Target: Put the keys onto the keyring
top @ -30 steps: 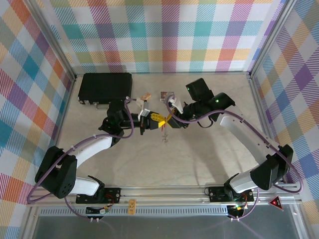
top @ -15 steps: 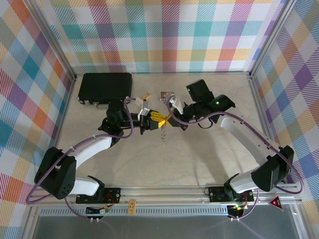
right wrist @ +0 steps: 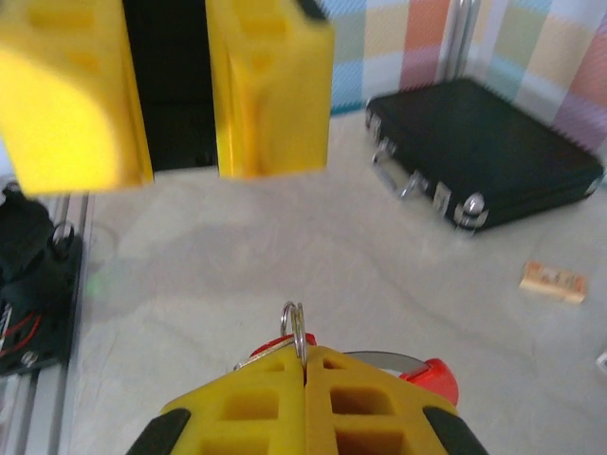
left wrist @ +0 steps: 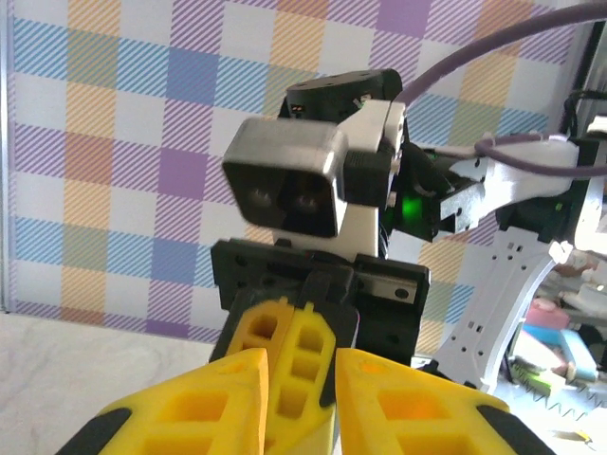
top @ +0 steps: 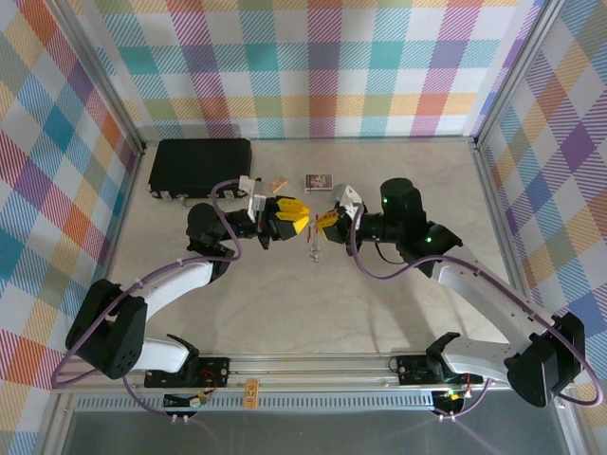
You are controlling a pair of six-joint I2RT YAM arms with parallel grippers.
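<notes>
Keyring [right wrist: 297,327] is poking up a little from my right gripper [right wrist: 305,372]. The gripper's yellow fingers are pressing tight together on it, low in the right wrist view. The ring's red sleeve [right wrist: 438,377] is peeking out beside the fingers. Just past them, my left gripper [right wrist: 175,114] is facing the right one, and its two fingers are standing apart with a dark gap between them. I am holding both above the pale table [right wrist: 237,246], near its middle. Farther off, a small tan block [right wrist: 553,280] is lying flat. A black case [right wrist: 484,166] with metal clasps is lying beyond it, near the checked wall.
</notes>
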